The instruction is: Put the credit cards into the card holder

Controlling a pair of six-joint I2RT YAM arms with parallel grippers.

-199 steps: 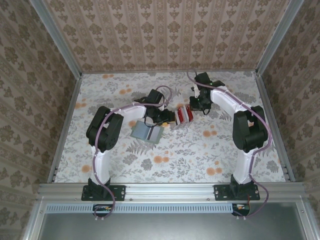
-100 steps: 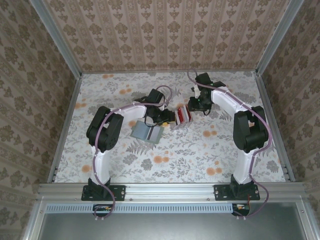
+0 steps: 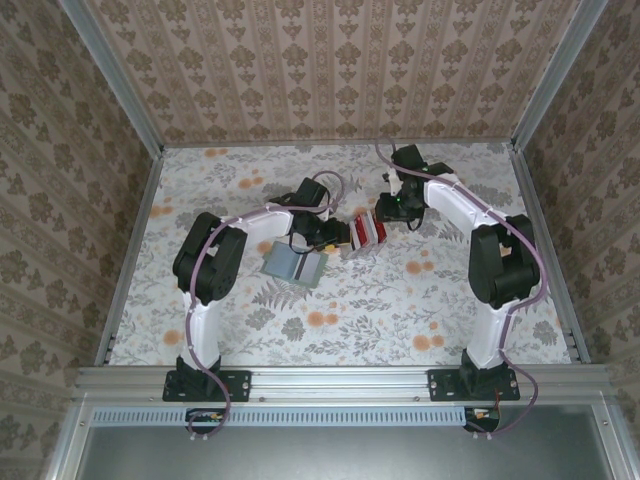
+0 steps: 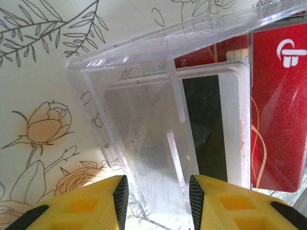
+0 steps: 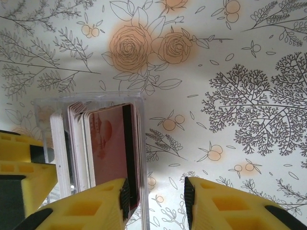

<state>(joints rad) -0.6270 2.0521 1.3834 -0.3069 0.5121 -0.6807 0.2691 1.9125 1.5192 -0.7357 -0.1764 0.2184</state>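
Note:
A clear plastic card holder [image 4: 139, 124] stands on the floral table, and my left gripper [image 4: 158, 191] is shut on its near end. Several credit cards [image 5: 108, 143] stand upright in it, red, white and dark-striped; a red card [image 4: 278, 120] shows at the right of the left wrist view. From above, the cards [image 3: 367, 230] sit between the left gripper [image 3: 335, 235] and the right gripper [image 3: 392, 212]. My right gripper [image 5: 156, 191] is open. Its left finger [image 5: 91, 206] is over the cards, and its right finger hangs over bare table.
A flat grey-green rectangle [image 3: 295, 263] lies on the table just in front of the left forearm. Patterned walls enclose the table [image 3: 340, 320] on three sides, with metal rails [image 3: 130, 250] along the edges. Free room lies toward the near half.
The right gripper's jaws have opened beside the cards. The left gripper and the holder have not moved.

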